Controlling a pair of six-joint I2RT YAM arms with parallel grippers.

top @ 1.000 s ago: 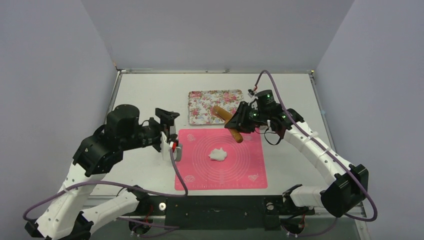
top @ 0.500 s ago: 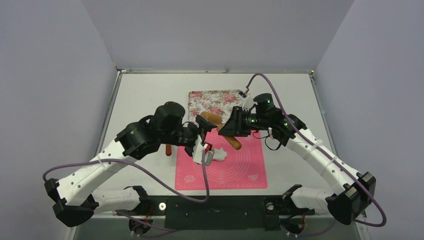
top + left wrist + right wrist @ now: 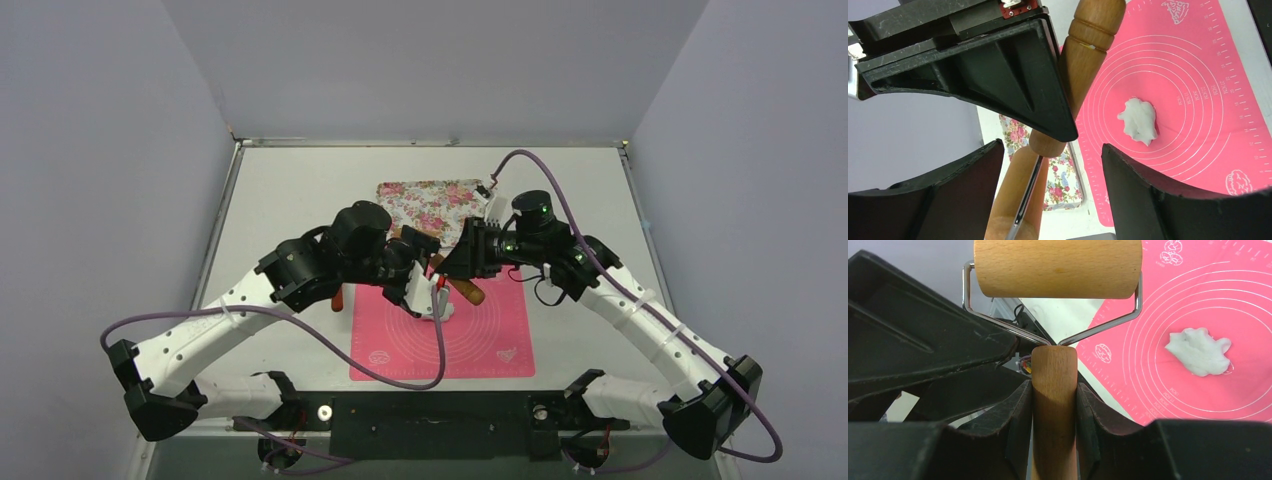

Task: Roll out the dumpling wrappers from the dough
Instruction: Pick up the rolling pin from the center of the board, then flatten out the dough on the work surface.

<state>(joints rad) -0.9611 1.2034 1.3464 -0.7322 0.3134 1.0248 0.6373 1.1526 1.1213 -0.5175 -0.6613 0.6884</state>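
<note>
The dough (image 3: 1139, 120) lay as a small ragged white lump near the middle of the pink mat (image 3: 1198, 65). It was not yet flattened, and no dumpling wrappers could be seen anywhere.

Beyond the lump, over the far left part of the mat, the wooden roller (image 3: 1058, 267) appeared to be held in the air, well apart from the dough. The right gripper (image 3: 1054, 385) was clamped narrowly on the roller's handle, one finger pressed to each side, with the barrel and its wire bracket sticking out past the fingertips. The left gripper (image 3: 1050, 150) had its jaws only partly open. They straddled the roller where the handle meets the barrel, with a clear gap on the right side only, so they gripped nothing. Behind both arms, the flowered tray (image 3: 420, 200) sat just past the mat's far edge.

Judging from this, rolling had not begun. The step in hand looked like sorting out who held the roller, either a handover to the left arm or a second grip. The next move would call for the left jaws to close squarely on the wood without knocking the right fingers. The barrel would then have to come down level onto the lump.
</note>
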